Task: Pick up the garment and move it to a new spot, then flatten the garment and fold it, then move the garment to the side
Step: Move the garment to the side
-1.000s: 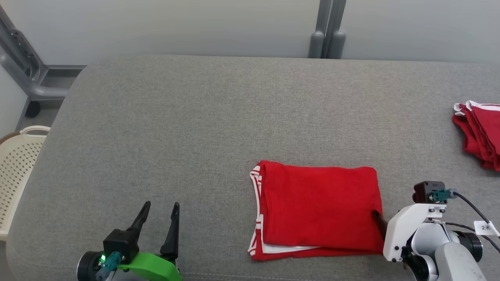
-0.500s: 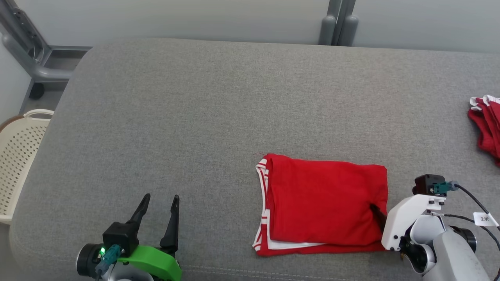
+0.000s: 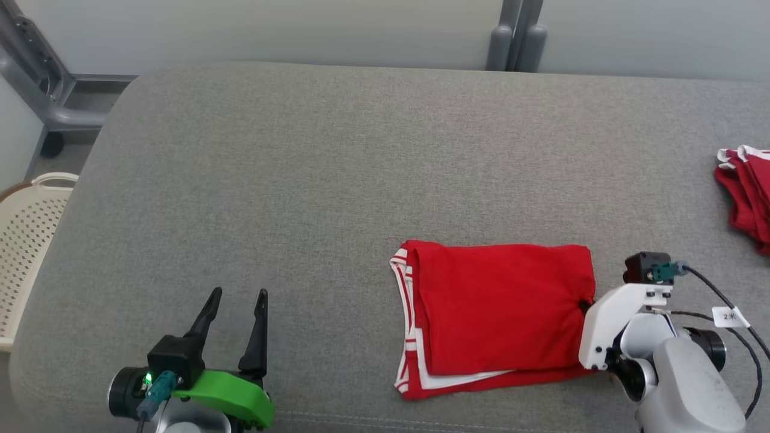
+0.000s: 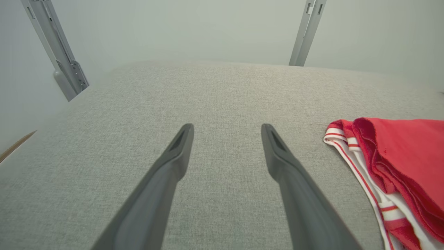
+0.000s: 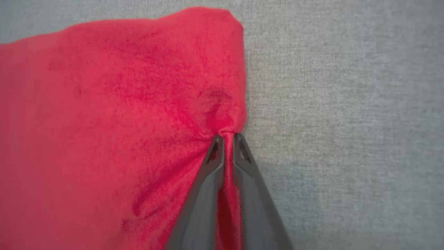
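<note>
The garment (image 3: 499, 316) is a red piece with white striped trim, folded into a flat rectangle at the front right of the grey padded table (image 3: 313, 180). My right gripper (image 3: 583, 305) is shut on the garment's right edge, and the cloth puckers toward the pinch. The right wrist view shows both fingers of the right gripper (image 5: 227, 136) pressed together on a ridge of the red garment (image 5: 114, 114). My left gripper (image 3: 236, 294) stands open over bare table at the front left, well left of the garment. In the left wrist view the left gripper (image 4: 227, 126) is spread wide, with the garment's trim (image 4: 374, 170) at the right.
A second red folded garment (image 3: 746, 198) lies at the table's right edge. A cream perforated basket (image 3: 24, 246) stands on the floor beyond the left edge. Grey metal frame posts (image 3: 514, 36) rise behind the table, in front of a pale wall.
My right gripper has closed on the garment's right edge, bunching the cloth there. The head camera shifted slightly. The left gripper stays open in place.
</note>
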